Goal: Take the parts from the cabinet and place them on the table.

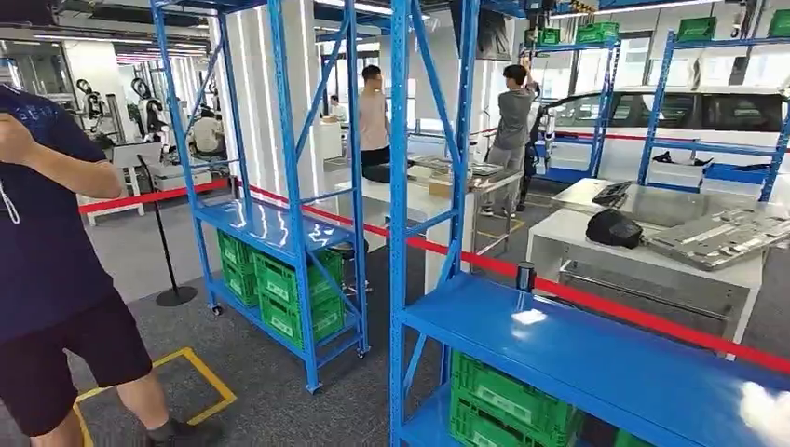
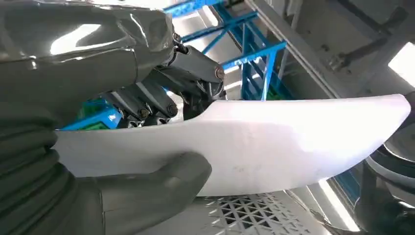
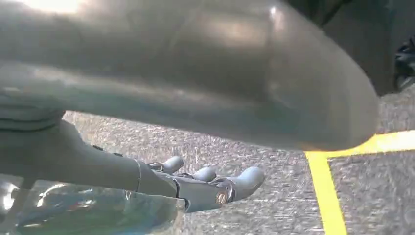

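1. Left hand (image 2: 147, 127) of mine grips a white curved part (image 2: 274, 147): my thumb lies across its near face and my darker fingers (image 2: 147, 105) press on the far edge, so the part sits firmly between them and juts out well past the hand.
2. Right hand (image 3: 195, 188) of mine hangs over grey carpet beside a yellow floor line (image 3: 325, 196). Its fingers stretch out side by side; something clear and glossy lies just under the palm, and I cannot tell whether I am holding it.
3. From my head view I face blue shelving (image 1: 596, 358) with green crates (image 1: 508, 400) on its lower levels. Beyond a red barrier tape (image 1: 596, 303) stands a white table (image 1: 652, 256) carrying a black bag (image 1: 613, 228) and a grey metal panel (image 1: 722, 237). A person in a dark shirt (image 1: 47, 242) stands close on my left, and two more people stand further back.
4. I judge that I am in the carrying step: the part is out of the cabinet and in my left hand, not yet set down.
5. Next I need to turn and walk to a table, keeping clear of the nearby person and the rack uprights, holding the long part level so its free end does not strike anything, then lower it flat before letting go.
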### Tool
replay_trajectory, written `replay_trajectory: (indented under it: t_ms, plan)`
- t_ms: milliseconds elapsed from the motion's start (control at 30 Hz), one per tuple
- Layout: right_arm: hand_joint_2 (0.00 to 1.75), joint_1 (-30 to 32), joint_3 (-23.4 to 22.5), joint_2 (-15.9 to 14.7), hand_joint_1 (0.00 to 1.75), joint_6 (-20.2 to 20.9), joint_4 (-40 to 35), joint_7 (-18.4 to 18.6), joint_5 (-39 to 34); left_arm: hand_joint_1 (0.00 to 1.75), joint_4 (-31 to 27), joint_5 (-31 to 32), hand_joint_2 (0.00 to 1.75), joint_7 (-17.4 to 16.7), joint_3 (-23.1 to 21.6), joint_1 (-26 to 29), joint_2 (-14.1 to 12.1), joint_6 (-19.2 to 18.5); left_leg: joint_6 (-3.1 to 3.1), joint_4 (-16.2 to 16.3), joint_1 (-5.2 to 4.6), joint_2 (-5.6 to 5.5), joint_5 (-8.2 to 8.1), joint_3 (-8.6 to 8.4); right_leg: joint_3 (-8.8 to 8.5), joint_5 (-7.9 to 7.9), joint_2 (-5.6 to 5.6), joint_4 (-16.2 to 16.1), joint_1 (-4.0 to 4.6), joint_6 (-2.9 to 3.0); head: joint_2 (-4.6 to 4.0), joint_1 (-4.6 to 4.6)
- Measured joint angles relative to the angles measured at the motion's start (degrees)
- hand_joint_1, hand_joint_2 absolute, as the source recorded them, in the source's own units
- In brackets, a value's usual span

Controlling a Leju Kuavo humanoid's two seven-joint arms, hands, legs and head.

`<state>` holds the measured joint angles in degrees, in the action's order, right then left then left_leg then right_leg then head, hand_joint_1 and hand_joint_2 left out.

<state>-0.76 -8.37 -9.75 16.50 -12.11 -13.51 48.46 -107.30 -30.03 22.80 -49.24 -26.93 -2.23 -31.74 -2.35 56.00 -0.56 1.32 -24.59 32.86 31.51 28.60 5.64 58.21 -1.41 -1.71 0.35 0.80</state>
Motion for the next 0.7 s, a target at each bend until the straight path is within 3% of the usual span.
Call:
replay_trajectory:
  t_ms: [33, 67, 100, 133, 167, 200, 267, 300, 333, 367, 433, 467, 500, 533, 567, 633, 667, 700]
  plan:
    - [0.0, 0.22, 0.11, -0.02, 0.0, 0.13, 0.07, 0.04, 0.02, 1.75, 0.24, -0.02, 1.75, 0.04, 0.0, -0.13, 0.15, -0.02, -0.49, -0.19, 0.15, -0.51, 0.33, 0.0, 1.58, 1.65, -2.86, 3.29, -0.03, 0.53, 0.0, 0.09]
    - [0.0, 0.42, 0.24, 0.07, 0.0, 0.33, 0.13, 0.2, 0.07, 1.75, 0.42, 0.0, 1.75, 0.04, 0.0, -0.04, 0.35, -0.02, -0.62, -0.22, 0.22, -1.32, 0.31, 0.11, 3.69, 3.53, -4.43, 7.71, -0.02, 0.83, 0.02, -0.08]
    - [0.0, 0.55, 0.26, 0.0, 0.0, 0.35, 0.24, 0.35, 0.09, 1.75, 0.74, 0.04, 1.75, -0.04, -0.11, 0.11, 0.44, -0.02, -0.63, -0.2, 0.09, -2.29, 0.31, 0.18, 6.37, 5.47, -5.2, 12.79, 0.0, 1.01, 0.0, -0.15]
    - [0.0, 0.77, 0.29, -0.02, 0.0, 0.48, 0.33, 0.37, 0.2, 1.75, 1.01, 0.04, 1.75, -0.09, -0.15, 0.22, 0.42, 0.0, -0.64, -0.17, 0.0, -3.25, 0.31, 0.23, 8.22, 6.44, -5.45, 16.24, 0.01, 0.92, 0.0, -0.19]
    - [0.0, 0.89, 0.37, 0.07, 0.0, 0.55, 0.37, 0.37, 0.44, 1.75, 1.18, 0.09, 1.75, -0.24, -0.2, 0.28, 0.44, 0.0, -0.63, -0.1, -0.08, -4.11, 0.31, 0.23, 8.93, 6.23, -5.49, 17.18, -0.01, 0.65, 0.02, -0.28]
    - [0.0, 0.96, 0.55, 0.22, 0.0, 0.66, 0.44, 0.35, 0.5, 1.75, 1.35, 0.11, 1.75, -0.39, -0.33, 0.29, 0.5, 0.0, -0.62, 0.02, -0.07, -5.07, 0.3, 0.2, 8.21, 4.94, -5.5, 15.16, -0.05, 0.12, 0.0, -0.24]
    - [0.0, 0.88, 0.77, 0.42, 0.0, 0.59, 0.44, 0.24, 0.5, 1.75, 1.66, 0.11, 1.75, -0.63, -0.57, 0.29, 0.72, -0.07, -0.26, 0.54, 0.08, -6.85, 0.06, 0.19, 3.65, 0.18, -6.41, 4.92, -0.39, -1.16, 0.02, -0.28]
    - [0.0, 0.94, 0.83, 0.53, 0.0, 0.48, 0.46, 0.13, 0.55, 1.75, 1.84, 0.11, 1.75, -0.72, -0.7, 0.3, 0.94, -0.09, 0.12, 1.0, 0.08, -7.54, -0.2, 0.4, 1.56, -1.53, -8.9, 0.2, -0.88, -1.57, 0.02, -0.34]
    - [0.0, 0.94, 0.99, 0.83, 0.0, 0.42, 0.63, 0.11, 0.68, 1.75, 2.08, 0.09, 1.75, -0.77, -0.79, 0.42, 1.14, -0.07, 0.5, 1.55, -0.34, -8.2, -0.45, 0.85, 1.38, -1.53, -9.76, -0.05, -0.41, -0.8, 0.0, -0.48]
    - [0.0, 0.79, 1.14, 0.92, 0.0, 0.42, 0.66, -0.04, 0.74, 1.75, 2.19, 0.09, 1.75, -1.03, -0.87, 0.51, 1.44, 0.0, 0.57, 1.65, -0.28, -8.48, -0.46, 1.05, 1.23, -1.61, -8.91, 0.01, -0.51, -0.09, 0.0, -0.28]
    - [0.0, 0.38, 1.38, 1.23, 0.0, 0.37, 0.65, -0.09, 0.94, 1.75, 2.43, 0.02, 1.75, -1.16, -1.09, 0.78, 1.68, 0.02, 0.79, 1.57, -0.04, -9.23, -0.33, 1.17, 1.16, -1.58, -8.24, 0.05, -0.08, 0.36, 0.02, -0.08]
    - [0.0, 0.34, 1.55, 1.47, 0.0, 0.33, 0.63, -0.13, 1.03, 1.75, 2.45, 0.04, 1.75, -1.42, -1.22, 0.94, 1.86, 0.04, 0.99, 1.81, 0.05, -9.73, -0.55, 1.33, 1.0, -1.68, -7.53, -0.14, -0.5, 0.69, 0.02, -0.17]
    - [0.0, 0.32, 1.66, 1.66, 0.0, 0.22, 0.63, -0.15, 1.03, 1.75, 2.43, 0.02, 1.75, -1.79, -1.35, 1.07, 2.14, 0.09, 1.34, 2.67, -0.05, -7.35, -1.2, 1.86, 0.76, -1.64, -6.85, -0.2, -0.57, 1.01, 0.02, -0.19]
    - [0.0, 0.37, 1.68, 1.64, 0.0, 0.02, 0.63, -0.2, 1.03, 1.75, 2.43, 0.04, 1.75, -1.99, -1.51, 1.05, 2.34, 0.11, 1.78, 5.46, -0.14, -4.11, -2.74, 3.07, 0.56, -1.38, -6.34, -0.21, -0.53, 1.49, 0.0, 0.25]
    - [0.0, 0.52, 1.68, 1.75, 0.0, -0.02, 0.66, -0.22, 1.03, 1.75, 2.43, 0.02, 1.75, -2.19, -1.62, 1.1, 2.58, 0.11, 2.05, 9.7, 0.13, -2.58, -4.73, 5.13, 0.39, -1.22, -5.69, -0.2, -0.28, 1.74, 0.0, 0.2]
    - [0.0, 0.87, 1.71, 1.86, 0.0, -0.26, 0.68, -0.26, 1.01, 1.75, 2.47, 0.0, 1.75, -2.58, -1.79, 1.54, 2.78, 0.07, 2.27, 19.11, 0.54, -1.62, -8.21, 10.2, 0.2, -0.91, -4.02, -0.19, 0.0, 2.09, 0.02, 0.2]
    - [0.0, 0.99, 1.71, 1.86, 0.0, -0.41, 0.72, -0.26, 1.01, 1.75, 2.49, 0.0, 1.75, -2.76, -1.86, 1.84, 2.78, 0.0, 2.33, 21.2, 0.68, -1.57, -8.28, 11.6, 0.12, -0.8, -3.2, -0.19, 0.09, 2.21, 0.02, 0.25]
    - [0.0, 1.01, 1.71, 1.93, 0.0, -0.57, 0.74, -0.26, 1.01, 1.75, 2.51, 0.0, 1.75, -2.86, -1.92, 2.1, 2.78, -0.02, 2.27, 20.23, 0.73, -1.46, -7.12, 11.43, 0.01, -0.68, -2.54, -0.19, 0.21, 2.29, 0.02, 0.2]
